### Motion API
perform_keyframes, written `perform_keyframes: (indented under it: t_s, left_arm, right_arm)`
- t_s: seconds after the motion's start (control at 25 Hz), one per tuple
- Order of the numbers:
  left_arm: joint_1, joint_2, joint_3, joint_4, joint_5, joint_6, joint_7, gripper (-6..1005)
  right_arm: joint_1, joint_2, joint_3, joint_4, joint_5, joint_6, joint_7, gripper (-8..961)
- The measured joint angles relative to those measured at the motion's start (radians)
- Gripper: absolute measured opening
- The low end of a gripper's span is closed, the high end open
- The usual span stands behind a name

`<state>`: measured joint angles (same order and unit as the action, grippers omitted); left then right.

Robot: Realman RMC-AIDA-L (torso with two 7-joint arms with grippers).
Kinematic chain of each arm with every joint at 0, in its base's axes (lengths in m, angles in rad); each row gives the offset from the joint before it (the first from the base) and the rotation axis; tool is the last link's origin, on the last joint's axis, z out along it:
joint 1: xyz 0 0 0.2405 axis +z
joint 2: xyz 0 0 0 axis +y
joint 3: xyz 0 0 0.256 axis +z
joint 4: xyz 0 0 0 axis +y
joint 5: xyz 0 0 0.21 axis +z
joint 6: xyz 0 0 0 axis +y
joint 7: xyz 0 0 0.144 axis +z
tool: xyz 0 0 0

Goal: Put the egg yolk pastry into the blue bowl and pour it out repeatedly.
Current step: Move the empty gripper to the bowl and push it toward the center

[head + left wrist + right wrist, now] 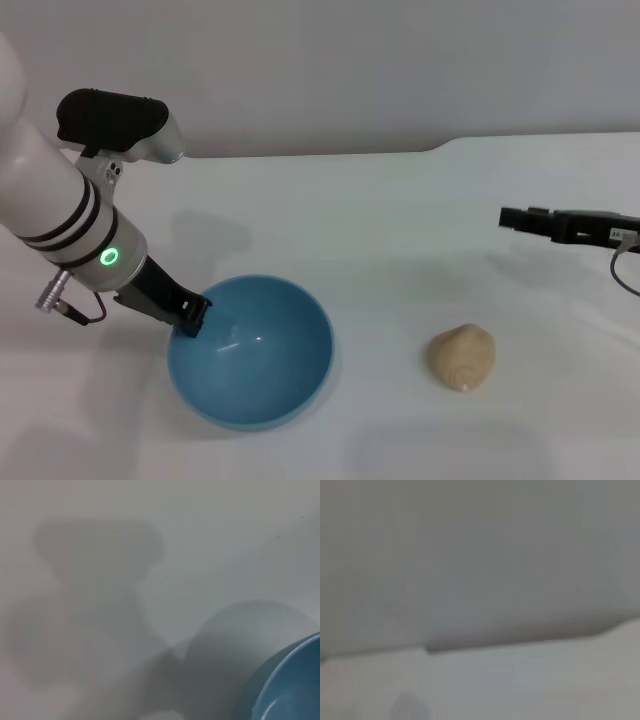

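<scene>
Left claw [192,317] is clamped onto the far-left rim of the blue bowl [262,360], one finger inside the wall and one outside; the bowl sits tipped on the white tabletop [380,220] with its opening turned toward the camera and nothing in it. Egg yolk pastry [462,357] lies on the tabletop well to the right of that claw and apart from the bowl. Right claw [512,218] hangs above the tabletop, beyond the pastry and to its right, holding nothing; its opening cannot be told.
</scene>
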<state>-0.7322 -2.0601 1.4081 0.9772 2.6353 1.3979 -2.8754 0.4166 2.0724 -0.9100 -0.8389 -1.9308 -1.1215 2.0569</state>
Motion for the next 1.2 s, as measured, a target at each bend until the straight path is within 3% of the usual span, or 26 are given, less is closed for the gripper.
perform_keyframes:
  t_s: [0.44, 0.72, 1.2]
  left_arm:
    - [-0.001, -0.002, 0.003, 0.001, 0.000, 0.000, 0.005, -1]
    - [-0.001, -0.002, 0.003, 0.005, 0.000, 0.000, 0.006, -1]
    - [-0.014, -0.002, 0.007, 0.004, 0.000, 0.001, 0.008, -2]
  right_arm:
    - [0.050, -0.004, -0.101, -0.308, -0.367, -0.275, 0.425, 496]
    - [0.081, -0.010, -0.126, -0.325, -0.424, -0.370, 0.450, 495]
    - [0.135, -0.006, -0.285, -0.261, -0.589, -0.379, 0.463, 495]
